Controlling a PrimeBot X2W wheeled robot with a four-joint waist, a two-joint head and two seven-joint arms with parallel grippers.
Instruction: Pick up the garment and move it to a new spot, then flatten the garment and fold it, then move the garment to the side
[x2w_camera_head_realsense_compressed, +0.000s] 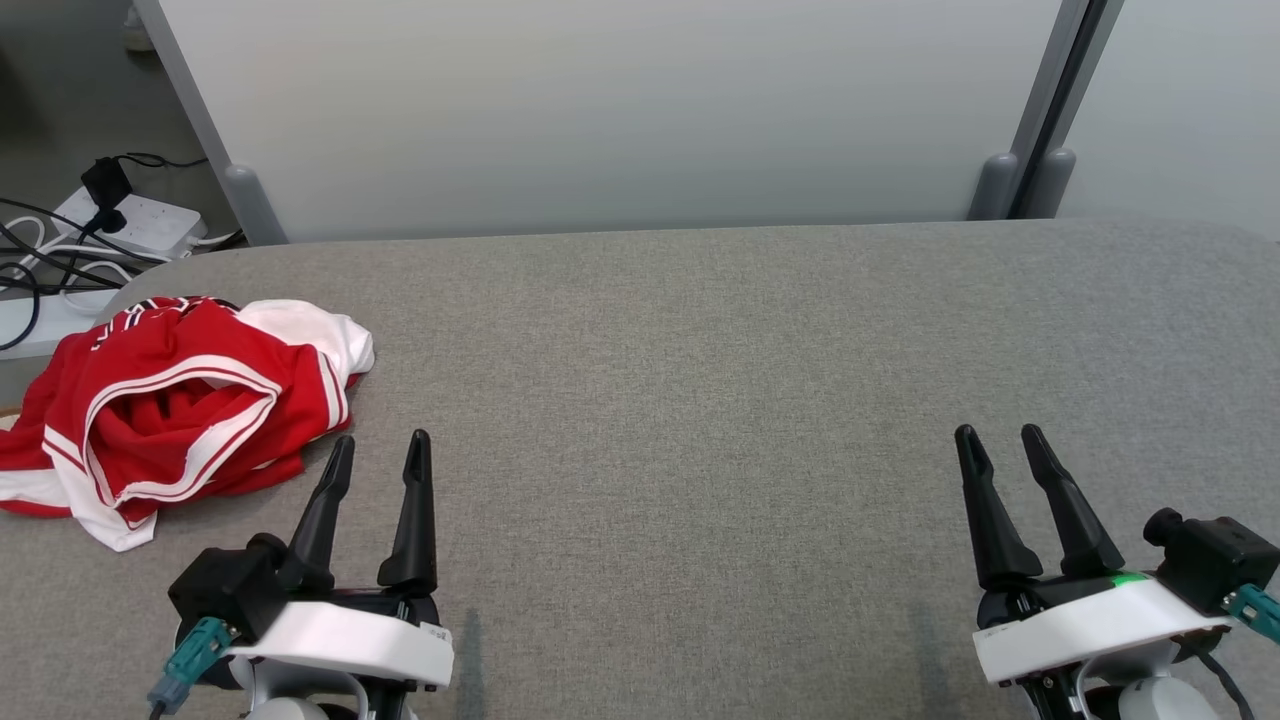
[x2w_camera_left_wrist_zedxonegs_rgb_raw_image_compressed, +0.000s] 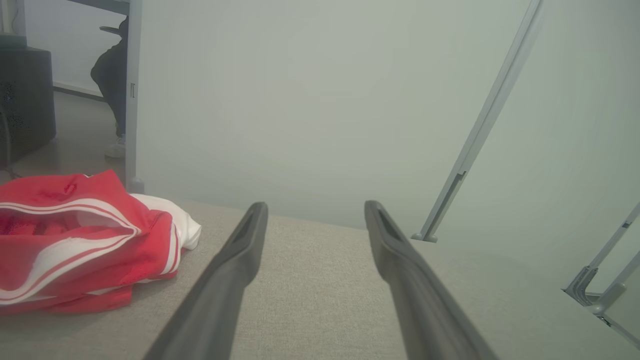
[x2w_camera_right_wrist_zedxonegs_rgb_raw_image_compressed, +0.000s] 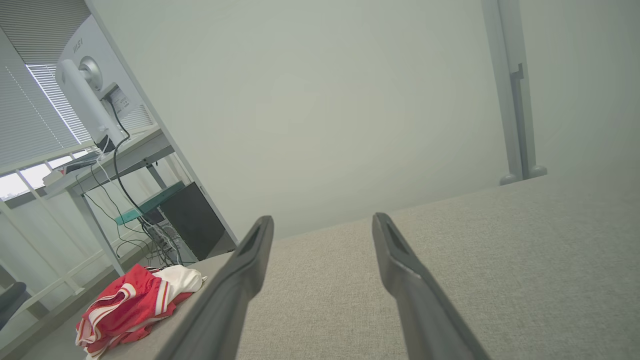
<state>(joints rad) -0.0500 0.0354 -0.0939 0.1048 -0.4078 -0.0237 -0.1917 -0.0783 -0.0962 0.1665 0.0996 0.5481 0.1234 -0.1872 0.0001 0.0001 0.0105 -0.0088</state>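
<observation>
One crumpled red-white garment (x2w_camera_head_realsense_compressed: 180, 400) on grey table (x2w_camera_head_realsense_compressed: 700, 400); left pincer (x2w_camera_head_realsense_compressed: 382, 440), right pincer (x2w_camera_head_realsense_compressed: 998, 432): two, both spread, empty.

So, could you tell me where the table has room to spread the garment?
The table is bare from the garment rightwards to its right edge, between the partition and the left gripper and right gripper. Only the left corner is crowded.

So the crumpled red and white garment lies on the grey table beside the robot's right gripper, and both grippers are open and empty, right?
Not quite. The head view shows the garment beside the left gripper, far from the right gripper. The rest holds: it lies crumpled on the grey table, and both grippers are open and empty.
</observation>
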